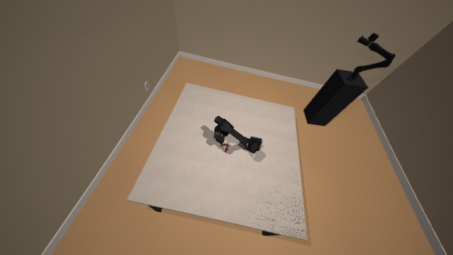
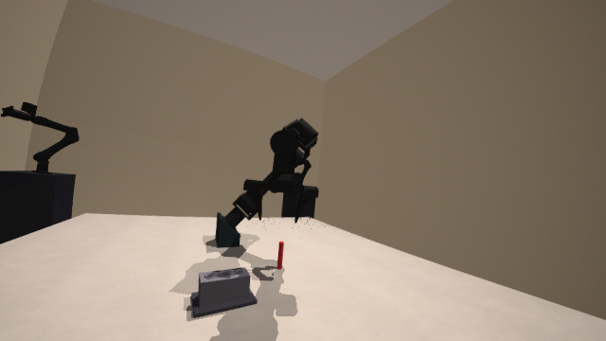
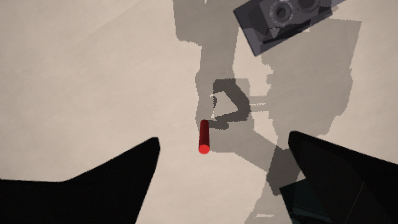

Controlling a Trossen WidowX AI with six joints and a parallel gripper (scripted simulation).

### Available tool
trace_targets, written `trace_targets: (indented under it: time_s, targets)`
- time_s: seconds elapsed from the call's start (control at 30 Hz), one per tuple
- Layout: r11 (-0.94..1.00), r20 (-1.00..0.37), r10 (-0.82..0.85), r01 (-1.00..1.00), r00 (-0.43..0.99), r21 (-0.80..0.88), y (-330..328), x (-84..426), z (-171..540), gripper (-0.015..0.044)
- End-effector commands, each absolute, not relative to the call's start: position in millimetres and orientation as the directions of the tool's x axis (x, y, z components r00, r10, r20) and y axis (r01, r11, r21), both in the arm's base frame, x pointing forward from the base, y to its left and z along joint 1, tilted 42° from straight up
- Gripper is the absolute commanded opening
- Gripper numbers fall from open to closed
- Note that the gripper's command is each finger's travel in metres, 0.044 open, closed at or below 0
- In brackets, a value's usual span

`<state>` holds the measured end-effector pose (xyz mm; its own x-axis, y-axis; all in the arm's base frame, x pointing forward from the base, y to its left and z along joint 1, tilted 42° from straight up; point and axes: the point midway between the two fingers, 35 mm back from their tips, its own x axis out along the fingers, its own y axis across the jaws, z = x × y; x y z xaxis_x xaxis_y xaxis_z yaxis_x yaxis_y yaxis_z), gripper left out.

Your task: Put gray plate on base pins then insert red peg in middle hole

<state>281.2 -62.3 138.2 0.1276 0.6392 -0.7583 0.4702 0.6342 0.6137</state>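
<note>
The red peg (image 1: 226,149) (image 2: 280,256) (image 3: 204,137) stands upright on the table, apart from the base. The gray plate (image 2: 223,288) (image 3: 295,12) appears as an upper block with round openings, sitting on the wider gray base (image 2: 224,309) (image 3: 256,49). No gap shows between them, but the pins are hidden and I cannot tell whether the plate is fully seated. My gripper (image 2: 278,219) (image 3: 223,140) is open and empty, above the table. In the wrist view the peg shows between the fingertips, left of their middle, with its top below them.
The pale table (image 1: 198,184) (image 2: 379,294) bears my arm's mount (image 2: 227,232) behind the base and peg. Another dark arm (image 1: 383,57) (image 2: 71,134) stands on a tall black pedestal (image 1: 333,99) (image 2: 28,204) off the table. Arm shadows fall around the peg and base.
</note>
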Motion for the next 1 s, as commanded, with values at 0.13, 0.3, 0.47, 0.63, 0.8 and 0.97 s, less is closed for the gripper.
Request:
trace_targets:
  time_s: [0.13, 0.3, 0.47, 0.63, 0.8, 0.97]
  targets:
    - [0.170, -0.743, 0.658, 0.939, 0.118, 0.300, -25, 243, 153, 0.0440]
    - [0.170, -0.743, 0.658, 0.939, 0.118, 0.300, -25, 243, 153, 0.0440]
    - [0.170, -0.743, 0.658, 0.939, 0.118, 0.300, -25, 243, 153, 0.0440]
    - [0.170, -0.743, 0.659, 0.938, 0.119, 0.301, -2, 247, 133, 0.0440]
    - [0.170, -0.742, 0.659, 0.938, 0.119, 0.302, 5, 249, 124, 0.0440]
    - [0.170, -0.742, 0.659, 0.938, 0.119, 0.302, 9, 251, 118, 0.0440]
